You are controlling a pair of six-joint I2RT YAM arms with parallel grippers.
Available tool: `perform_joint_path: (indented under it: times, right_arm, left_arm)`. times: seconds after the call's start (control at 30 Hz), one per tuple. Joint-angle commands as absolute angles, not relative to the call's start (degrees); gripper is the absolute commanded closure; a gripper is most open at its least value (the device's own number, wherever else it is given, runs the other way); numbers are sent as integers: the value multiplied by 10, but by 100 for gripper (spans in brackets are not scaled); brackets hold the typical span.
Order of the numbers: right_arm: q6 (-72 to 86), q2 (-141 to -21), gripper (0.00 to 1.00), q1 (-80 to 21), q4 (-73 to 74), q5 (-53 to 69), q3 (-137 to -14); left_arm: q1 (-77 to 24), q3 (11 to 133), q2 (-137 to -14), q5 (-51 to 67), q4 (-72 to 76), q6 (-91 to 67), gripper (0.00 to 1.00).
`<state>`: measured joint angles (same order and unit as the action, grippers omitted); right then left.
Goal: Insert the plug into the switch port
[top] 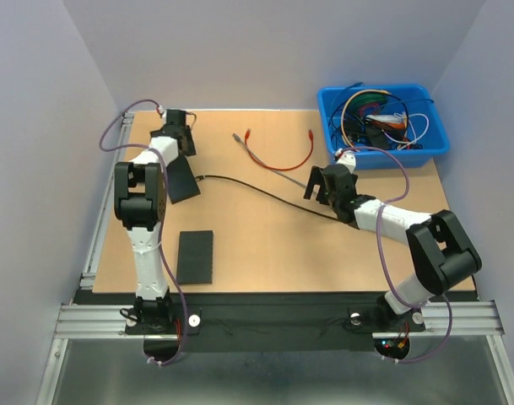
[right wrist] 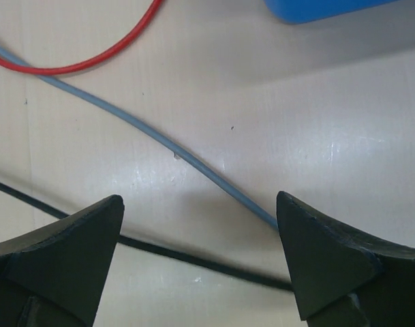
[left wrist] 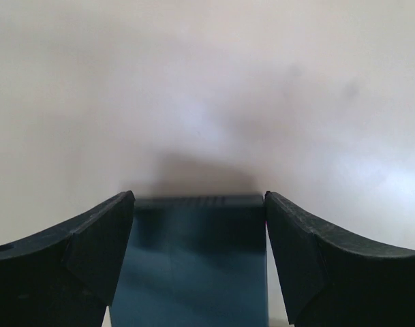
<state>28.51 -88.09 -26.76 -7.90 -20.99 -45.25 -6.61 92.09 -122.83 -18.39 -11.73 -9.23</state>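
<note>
1. Nearest the arm bases, a flat black box (top: 196, 257) lay on the wooden table (top: 282, 253), left of centre.
2. Further in on the right, the right gripper (right wrist: 197, 204) hovered over the table, its fingers spread wide with nothing between them. Below it ran a grey cable (right wrist: 159, 139) and a black cable (right wrist: 166, 251), neither touched.
3. On the left, the left gripper (left wrist: 199, 197) had its fingers wide apart. The black switch box (left wrist: 193, 266) filled the gap, and both inner faces were against its sides. In the top view the black cable reached this box.
4. Beyond, the grey cable's plug (top: 237, 136) lay on the table just beside one end of a red cable (top: 282, 164). It was well apart from the switch box and from both grippers.
5. Farthest, at the right corner, a blue bin (top: 392, 159) held tangled wires.
</note>
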Motion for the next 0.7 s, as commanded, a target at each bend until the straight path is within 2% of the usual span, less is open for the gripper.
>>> perform_joint_path:
  times: [0.0, 0.1, 0.2, 0.4, 0.57, 0.67]
  right_arm:
    - [295, -889, 3, -272, -103, -187, -472]
    - [294, -887, 3, -272, -104, -185, -469]
    - [293, -888, 3, -272, -105, -190, -468]
    - [292, -888, 3, -272, -105, -185, -470]
    - [288, -880, 4, -272, -108, -180, -468]
    - [280, -868, 4, -272, -109, -123, -478]
  left_arm:
    - [-43, 1044, -1259, -227, -170, -105, 12]
    - [-54, 1042, -1206, -237, -169, -134, 12]
    - [-90, 922, -1077, -229, -104, -129, 12]
    - [-153, 773, -932, -246, -105, -169, 11]
    - [-185, 651, -862, -212, -88, -214, 11]
    - [-188, 593, -833, -205, -85, -234, 11]
